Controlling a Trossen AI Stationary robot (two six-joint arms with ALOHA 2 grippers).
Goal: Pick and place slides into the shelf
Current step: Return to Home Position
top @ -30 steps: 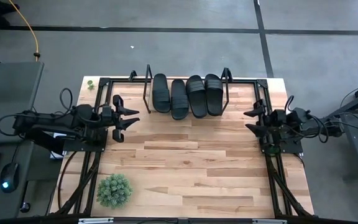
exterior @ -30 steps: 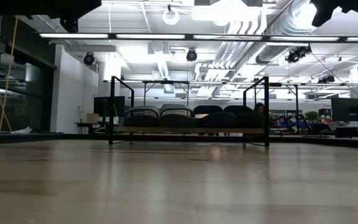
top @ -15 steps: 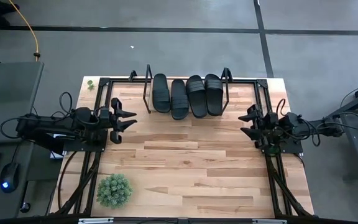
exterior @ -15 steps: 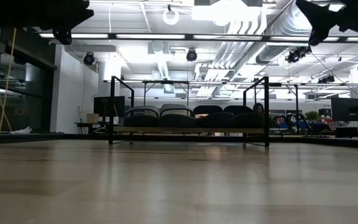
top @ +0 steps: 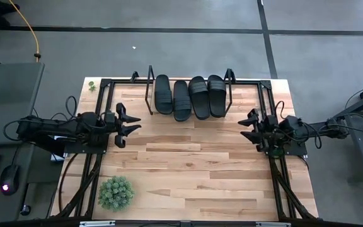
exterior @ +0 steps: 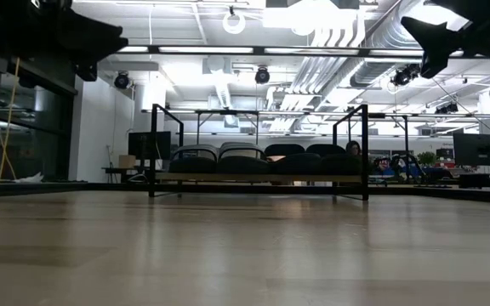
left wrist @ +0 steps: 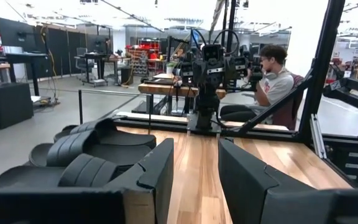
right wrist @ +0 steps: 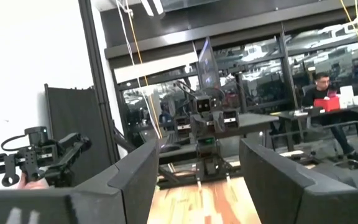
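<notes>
Black slides (top: pixel 190 96), 4 in a row, fill 1 shelf (top: pixel 149 94) at upper centre, apart from the left gripper (top: pixel 134 123), mid-left, and right gripper (top: pixel 243 127), mid-right, both with fingers spread.

free: table (top: pixel 188 170) centre and near-right | blocked: far edge, shelf (top: pixel 150 99) with slides (top: pixel 191 96) | near-left: plant (top: pixel 116 192)

**Bright open workshop around the table**

A grey floor (top: pixel 169 57) crossed by black tape lines (top: pixel 137 29) surrounds the wooden table (top: pixel 194 170). Strip lights (exterior: pixel 228 49) and silver ducts (exterior: pixel 373 38) run overhead. Glass partitions (right wrist: pixel 260 68), a white wall (exterior: pixel 100 127) and a seated person (left wrist: pixel 278 71) lie beyond.
</notes>
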